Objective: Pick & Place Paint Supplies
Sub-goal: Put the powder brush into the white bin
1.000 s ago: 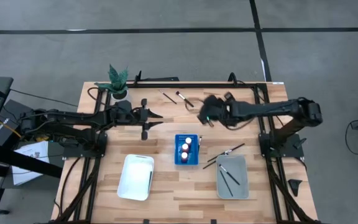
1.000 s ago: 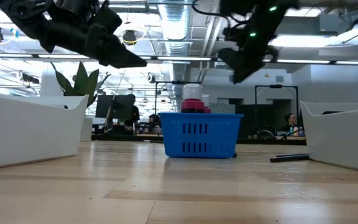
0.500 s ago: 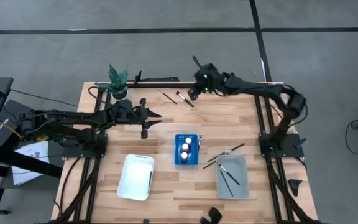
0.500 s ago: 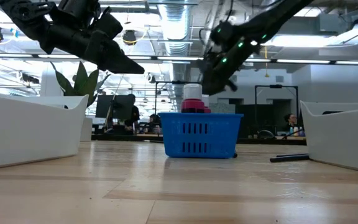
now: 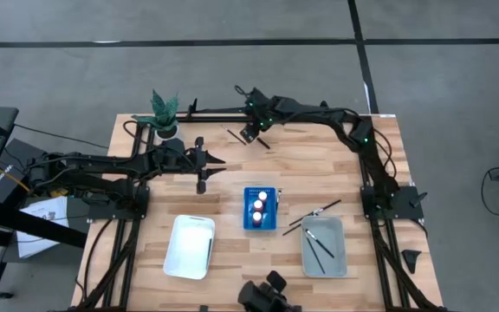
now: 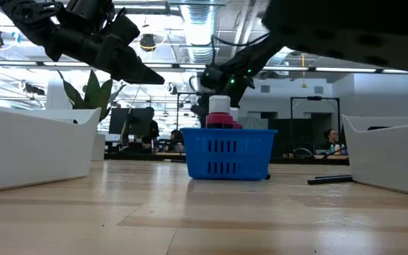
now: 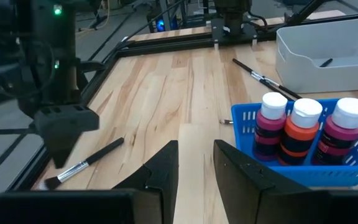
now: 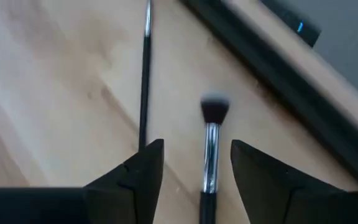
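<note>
Above a brush (image 8: pixel 211 146), right pincer (image 8: pixel 194 163) parted.

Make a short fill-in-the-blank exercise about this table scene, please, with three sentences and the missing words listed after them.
1. The blue rack holds ___ paint bottles.
2. The right tool is above a brush at the table's far edge, with its fingers ___.
3. The potted plant stands at the table's far ___ corner in the high view.

Missing words: three; open; left
</note>
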Robot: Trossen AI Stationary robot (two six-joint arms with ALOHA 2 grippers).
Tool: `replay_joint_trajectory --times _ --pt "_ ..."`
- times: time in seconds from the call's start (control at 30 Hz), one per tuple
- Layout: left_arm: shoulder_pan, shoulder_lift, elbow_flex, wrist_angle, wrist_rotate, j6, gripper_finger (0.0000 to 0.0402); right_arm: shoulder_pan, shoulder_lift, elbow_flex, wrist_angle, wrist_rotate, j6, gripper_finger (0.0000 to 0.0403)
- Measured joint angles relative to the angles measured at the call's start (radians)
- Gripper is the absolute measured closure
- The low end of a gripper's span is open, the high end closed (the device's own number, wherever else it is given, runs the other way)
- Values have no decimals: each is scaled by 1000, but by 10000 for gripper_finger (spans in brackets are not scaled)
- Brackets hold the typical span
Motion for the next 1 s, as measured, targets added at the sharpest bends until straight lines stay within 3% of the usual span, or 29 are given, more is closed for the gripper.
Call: replay_joint_trajectory --times 0.3,0.57,0.7,1.0 --pt "-1 0 0 -15 0 0 308 -15 7 112 -87 -33 -22 247" --pt "-1 0 0 9 0 -7 308 -78 3 218 -196 -124 -49 265" --pt "-1 0 0 12 0 -8 308 -120 2 221 -280 -183 -74 266" --pt "-3 0 0 12 0 -8 308 -119 101 219 -472 -175 -158 266"
